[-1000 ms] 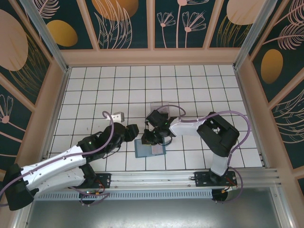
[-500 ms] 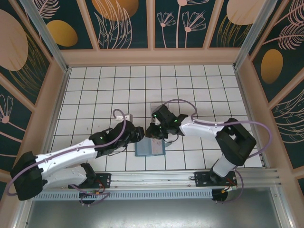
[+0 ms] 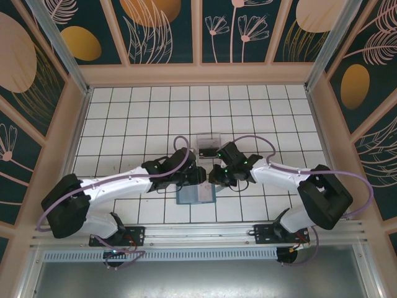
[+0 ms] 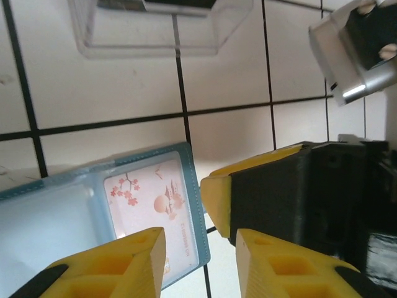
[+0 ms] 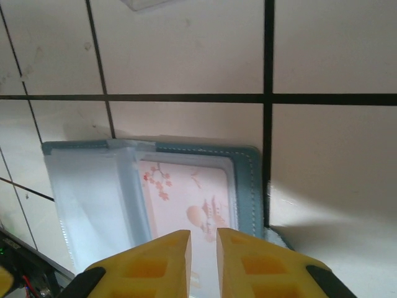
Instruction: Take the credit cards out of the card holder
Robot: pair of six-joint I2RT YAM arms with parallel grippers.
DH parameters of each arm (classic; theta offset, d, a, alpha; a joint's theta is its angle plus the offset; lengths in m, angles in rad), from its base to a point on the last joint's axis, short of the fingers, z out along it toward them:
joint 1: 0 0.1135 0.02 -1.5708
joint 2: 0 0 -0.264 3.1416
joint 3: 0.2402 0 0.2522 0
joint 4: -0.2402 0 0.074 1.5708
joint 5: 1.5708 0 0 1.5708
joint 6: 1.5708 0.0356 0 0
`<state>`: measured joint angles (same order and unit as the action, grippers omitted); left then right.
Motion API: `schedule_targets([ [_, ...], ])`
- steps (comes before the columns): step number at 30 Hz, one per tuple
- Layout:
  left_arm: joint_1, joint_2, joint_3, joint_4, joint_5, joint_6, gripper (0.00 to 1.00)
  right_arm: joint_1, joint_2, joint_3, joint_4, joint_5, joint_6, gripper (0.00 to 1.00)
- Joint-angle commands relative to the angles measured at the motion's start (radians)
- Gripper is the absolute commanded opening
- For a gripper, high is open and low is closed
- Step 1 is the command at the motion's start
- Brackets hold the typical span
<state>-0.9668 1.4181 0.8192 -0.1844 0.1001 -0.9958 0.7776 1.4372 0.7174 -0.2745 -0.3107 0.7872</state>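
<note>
**Card holder** (image 3: 195, 195): lies opened flat like a book on the tiled table (image 3: 124, 124). The clear pockets face up, which leaves the contents reachable from above.

**Credit card** (image 5: 186, 198): pale pink with a blossom print, seated in the pocket at the holder's right edge. It is not yet drawn out.

**Left gripper** (image 4: 200, 245): hovers over the holder's far right corner, jaws apart and nothing between them. It is probably placed to steady the holder.

**Right gripper** (image 5: 203, 245): sits above the pocketed card, jaws nearly together with a thin slit showing and clamped on nothing. That narrow set would suit pinching a thin edge.

**Clear tray** (image 4: 155, 31): stands just beyond the holder's far edge, likely the drop-off.
</note>
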Motion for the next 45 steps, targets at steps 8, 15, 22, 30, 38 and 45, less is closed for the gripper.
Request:
schedule_targets([
  [8, 0.005, 0.093, 0.003, 0.007, 0.079, -0.032, 0.30, -0.003, 0.024, -0.032, -0.020, 0.016, -0.029, 0.24],
  [15, 0.005, 0.133, -0.018, 0.015, 0.106, -0.041, 0.30, 0.006, 0.082, -0.029, 0.001, -0.001, -0.034, 0.25],
  [22, 0.011, 0.150, -0.039, 0.017, 0.107, -0.052, 0.30, 0.009, 0.108, -0.033, -0.011, 0.016, -0.036, 0.25],
  [30, 0.021, 0.150, -0.082, 0.039, 0.112, -0.074, 0.29, 0.012, 0.125, -0.033, -0.005, 0.010, -0.036, 0.24],
  [38, 0.022, 0.169, -0.089, 0.031, 0.099, -0.075, 0.28, 0.012, 0.127, -0.027, -0.007, 0.010, -0.037, 0.23],
  [45, 0.023, 0.187, -0.087, 0.017, 0.092, -0.073, 0.23, 0.012, 0.124, -0.029, -0.011, 0.013, -0.038, 0.22],
])
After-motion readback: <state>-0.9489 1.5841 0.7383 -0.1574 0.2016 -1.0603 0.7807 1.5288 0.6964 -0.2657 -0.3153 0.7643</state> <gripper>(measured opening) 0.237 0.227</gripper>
